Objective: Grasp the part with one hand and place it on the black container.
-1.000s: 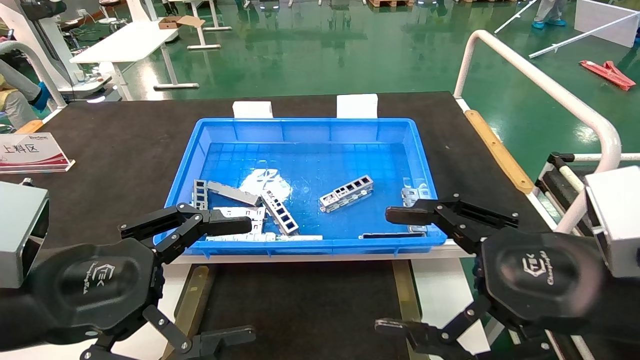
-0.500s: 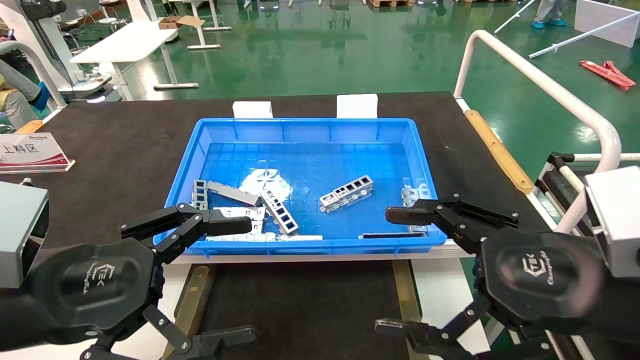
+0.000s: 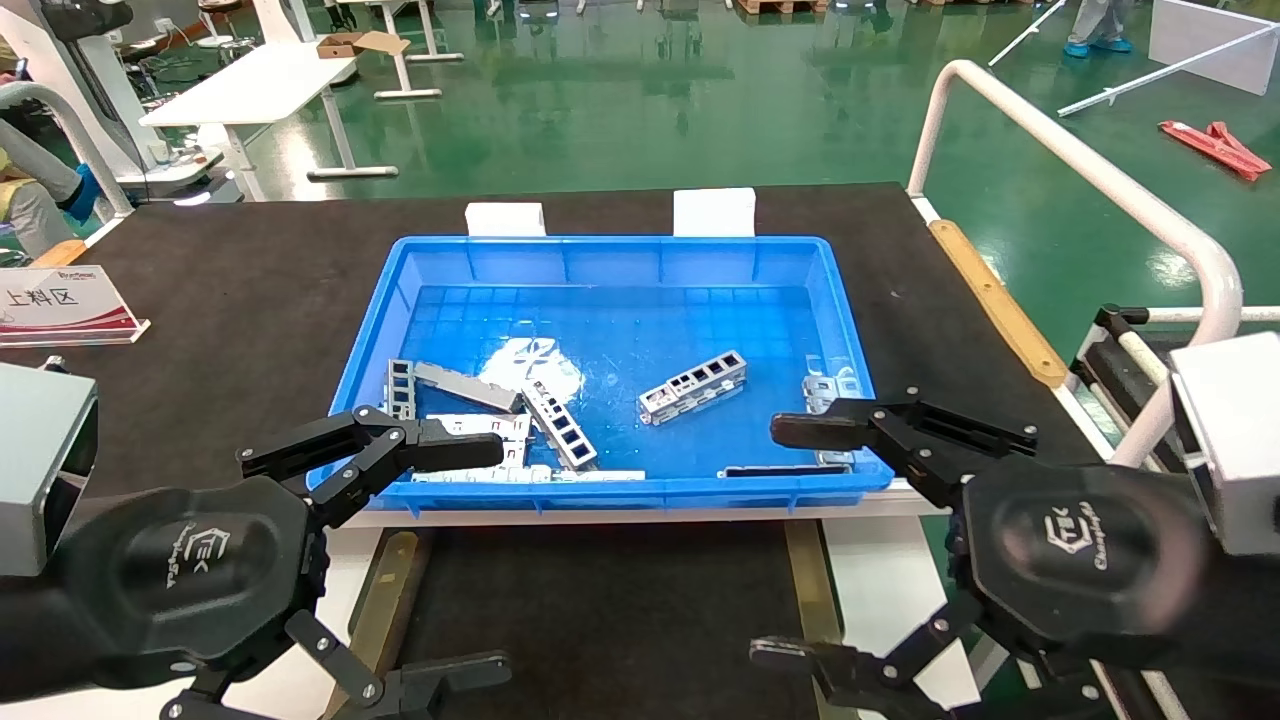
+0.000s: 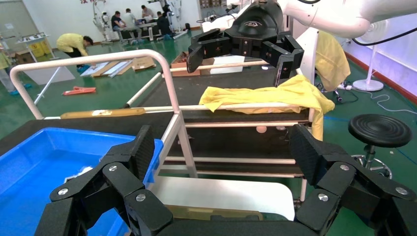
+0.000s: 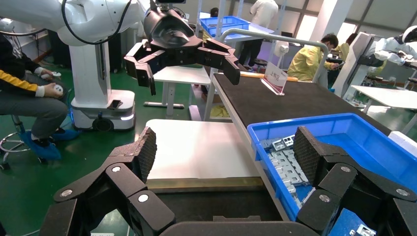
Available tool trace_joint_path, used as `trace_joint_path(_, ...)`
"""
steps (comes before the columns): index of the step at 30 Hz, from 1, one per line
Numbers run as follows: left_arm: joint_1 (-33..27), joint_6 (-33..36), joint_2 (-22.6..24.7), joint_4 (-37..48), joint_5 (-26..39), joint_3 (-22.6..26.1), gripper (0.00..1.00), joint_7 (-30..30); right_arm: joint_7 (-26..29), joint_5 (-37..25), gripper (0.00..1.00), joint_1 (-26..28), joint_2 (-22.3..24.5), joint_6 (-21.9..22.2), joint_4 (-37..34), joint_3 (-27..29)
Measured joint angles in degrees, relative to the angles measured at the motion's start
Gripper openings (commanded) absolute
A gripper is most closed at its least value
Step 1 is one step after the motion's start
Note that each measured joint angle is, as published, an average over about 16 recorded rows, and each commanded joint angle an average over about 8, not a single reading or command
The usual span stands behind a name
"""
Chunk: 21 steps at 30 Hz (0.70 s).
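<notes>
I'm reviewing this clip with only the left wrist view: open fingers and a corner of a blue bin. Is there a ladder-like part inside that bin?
Observer: Yes. The head view shows the part lying alone near the middle of the blue bin, touching nothing else.
Operator: Anything gripped yet?
Observer: No. The left end effector and the right end effector are both open and empty, at the bin's near corners.
Operator: And the drop-off spot?
Observer: The black container sits just nearer the robot than the bin, between the two end effectors, with no part on the floor that shows.
</notes>
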Motion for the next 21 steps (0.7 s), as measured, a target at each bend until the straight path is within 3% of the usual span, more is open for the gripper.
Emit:
trace_joint_path(14,-0.94,-0.4,0.5,-0.08,1.82,0.76,1.0,0.12,-0.01,0.0,1.0,0.01,0.0,-0.01,-0.02,-0.01)
trace_joint_path(21,-2.64,-1.44,3.49,1.76,4.82,2.25,1.0,1.75,-0.01,0.0,1.0,0.01,0.0,-0.01,-0.02,-0.01)
